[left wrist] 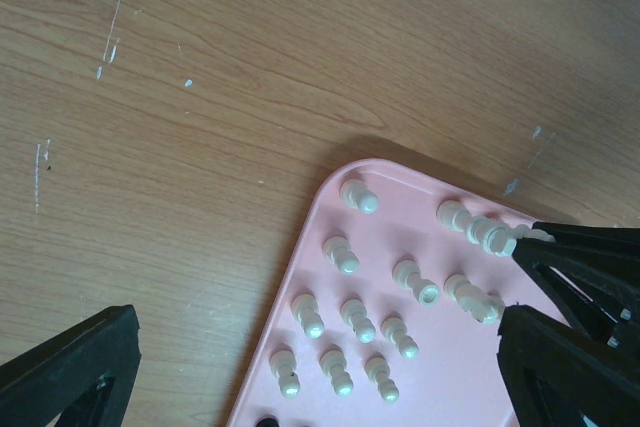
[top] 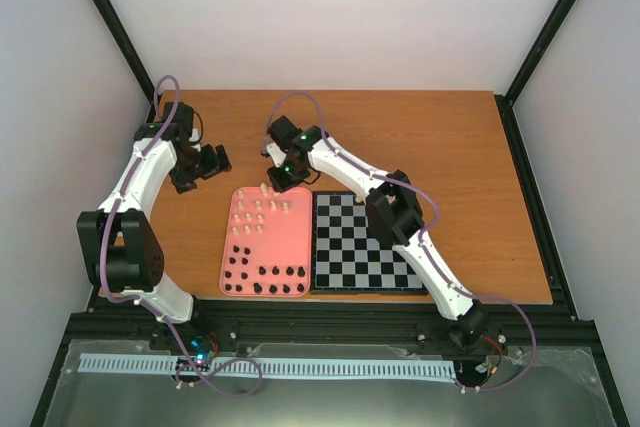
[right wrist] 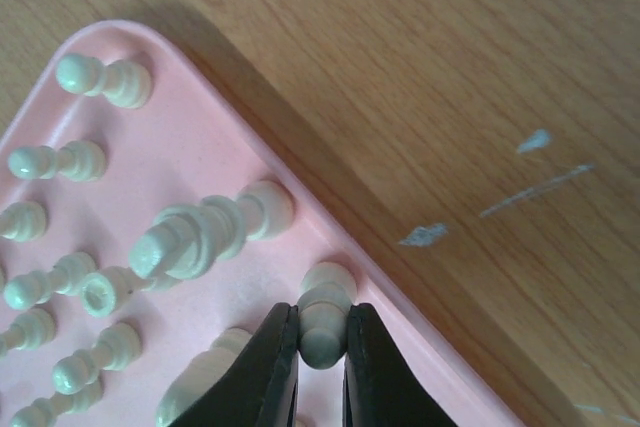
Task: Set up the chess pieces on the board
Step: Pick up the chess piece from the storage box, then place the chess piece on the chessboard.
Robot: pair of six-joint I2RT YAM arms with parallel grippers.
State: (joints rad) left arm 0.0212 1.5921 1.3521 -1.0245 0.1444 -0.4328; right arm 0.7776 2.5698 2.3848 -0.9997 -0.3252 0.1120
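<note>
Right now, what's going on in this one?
The right pincer is shut on a cream piece at the far edge of the pink tray. The left pincer hangs open over the table, left of the tray. The remaining pieces stand on the tray, except one cream piece on the board's far row.

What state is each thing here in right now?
left gripper, open, holding nothing.
right gripper, shut on a cream piece at the far edge of the pink tray.
cream pieces, standing on the tray's far end, except one on the board.
black pieces, on the tray's near end.
board, one cream piece visible on its far row; partly hidden by the right arm.
</note>
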